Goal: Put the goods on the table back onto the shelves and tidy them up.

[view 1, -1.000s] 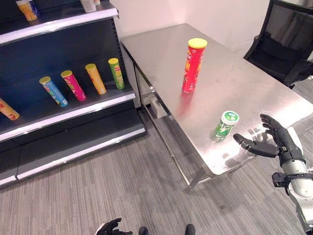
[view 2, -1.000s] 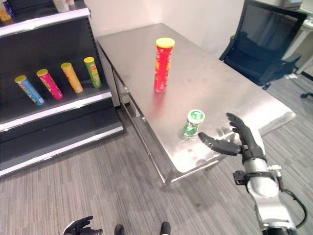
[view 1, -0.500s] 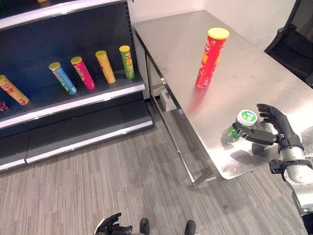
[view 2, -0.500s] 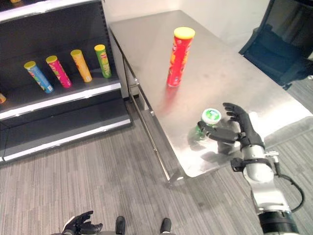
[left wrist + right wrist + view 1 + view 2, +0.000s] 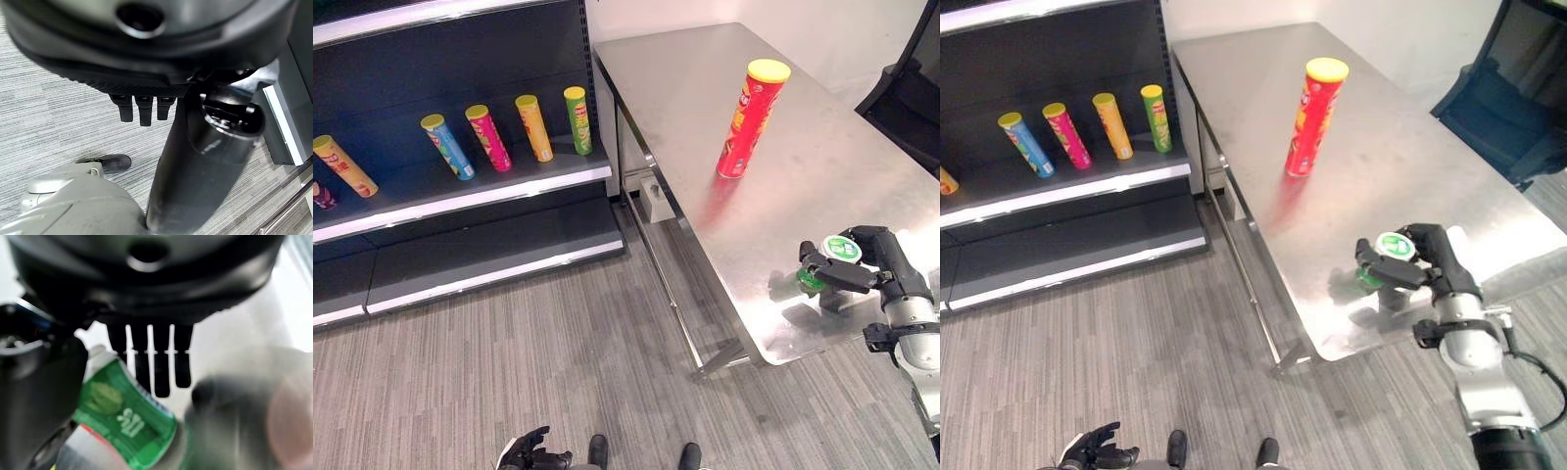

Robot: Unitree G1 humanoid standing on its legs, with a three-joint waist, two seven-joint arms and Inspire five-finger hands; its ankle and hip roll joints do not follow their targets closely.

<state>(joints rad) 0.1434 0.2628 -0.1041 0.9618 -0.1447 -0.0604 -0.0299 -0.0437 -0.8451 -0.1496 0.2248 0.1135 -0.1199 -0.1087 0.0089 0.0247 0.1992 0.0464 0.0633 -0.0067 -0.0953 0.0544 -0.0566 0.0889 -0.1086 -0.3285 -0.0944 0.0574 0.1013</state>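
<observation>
You are grabbing small green can [image 5: 822, 264] on bench [image 5: 822, 147]: right hand [image 5: 881, 269] curling round it. Next: lift, carry to shelf [image 5: 460, 191].

Right hand [image 5: 1435, 259] closed in around small green can [image 5: 1386, 257]; fingers now curled on it, apparently gripping.

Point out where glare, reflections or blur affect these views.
Left eye view: the steel table carries a red reflection under the red chip can and bright glare near the right hand. Right wrist view: the green can beside the thumb is soft and blurred, the surface behind washed out white. Left wrist view: the left hand is sharp over grey carpet.
</observation>
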